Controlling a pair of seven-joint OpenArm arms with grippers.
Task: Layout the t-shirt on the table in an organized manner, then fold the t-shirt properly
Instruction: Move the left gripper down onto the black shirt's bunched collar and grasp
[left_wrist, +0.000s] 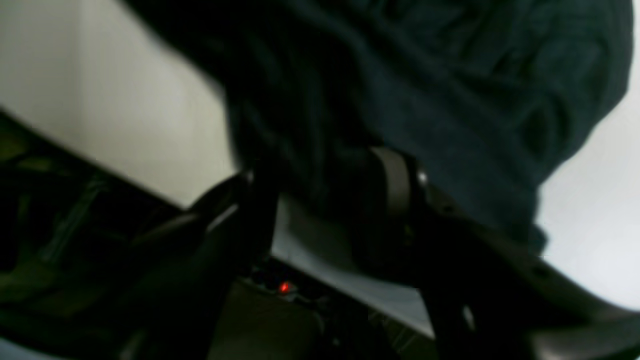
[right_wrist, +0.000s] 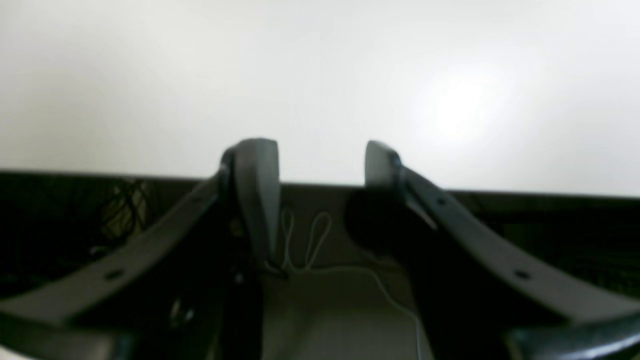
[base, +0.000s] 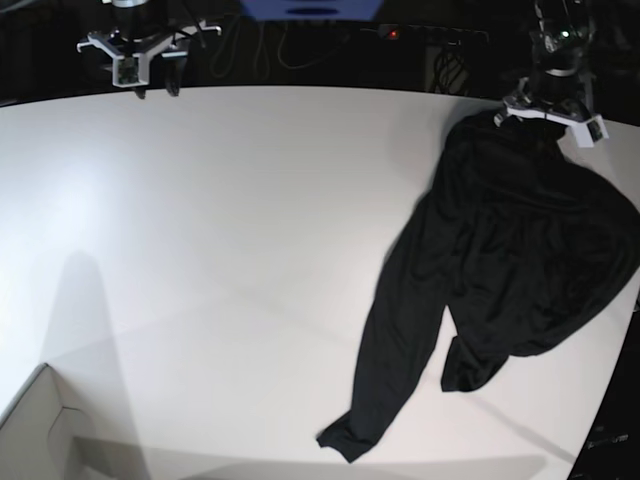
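You can see the fingertips of the left gripper (left_wrist: 325, 175) in the left wrist view, dark in front of the dark folds of the t-shirt (left_wrist: 450, 100), but the whole picture is blurred, so you cannot tell exactly how far the jaws stand apart. In the base view that gripper's white mount shows plainly against the dark cloth, but its jaws are unreadable there. The t-shirt's (base: 500, 260) right side runs to the picture's edge. The white box (base: 35, 435) at the lower left is cut off by the corner. The right wrist view is soft, and the cables below the table (right_wrist: 320, 75) edge stay indistinct.
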